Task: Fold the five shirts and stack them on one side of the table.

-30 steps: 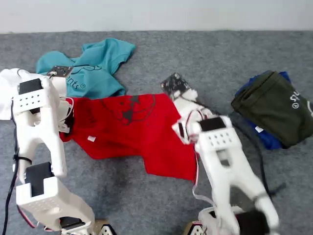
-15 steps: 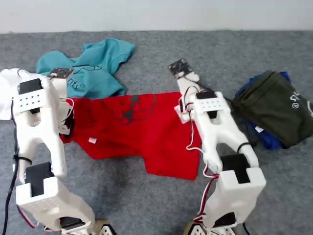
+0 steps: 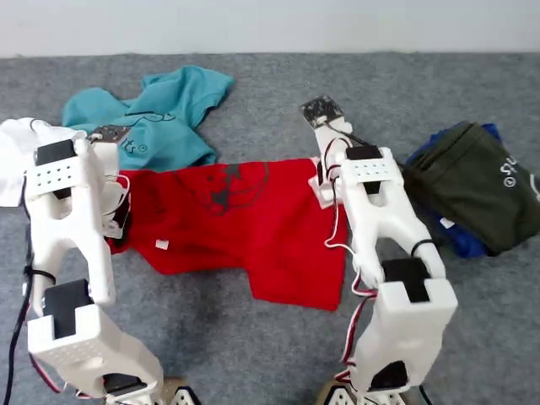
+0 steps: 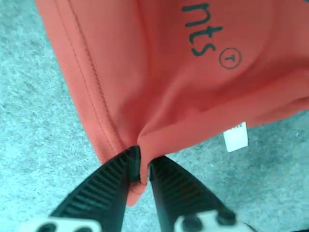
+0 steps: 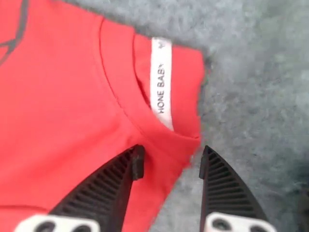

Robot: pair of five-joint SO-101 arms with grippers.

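Note:
A red shirt [image 3: 240, 224] lies spread across the middle of the grey table, print facing up. My left gripper [image 4: 140, 166] is shut on the red shirt's [image 4: 159, 77] left edge, pinching a fold of cloth. My right gripper [image 5: 170, 159] stands open over the red shirt's [image 5: 72, 111] collar corner with its white label [image 5: 161, 77], one finger on the cloth, the other over the table. In the high view the right arm [image 3: 367, 181] is at the shirt's upper right corner and the left arm [image 3: 63, 190] at its left edge.
A teal shirt [image 3: 156, 114] lies crumpled at the back left, a white shirt [image 3: 17, 148] at the far left edge. A dark green shirt [image 3: 472, 181] sits folded on a blue one [image 3: 460, 236] at the right.
The right arm has swung from the shirt's right side up and back to its upper right corner. The left arm has barely shifted, still holding the shirt's edge.

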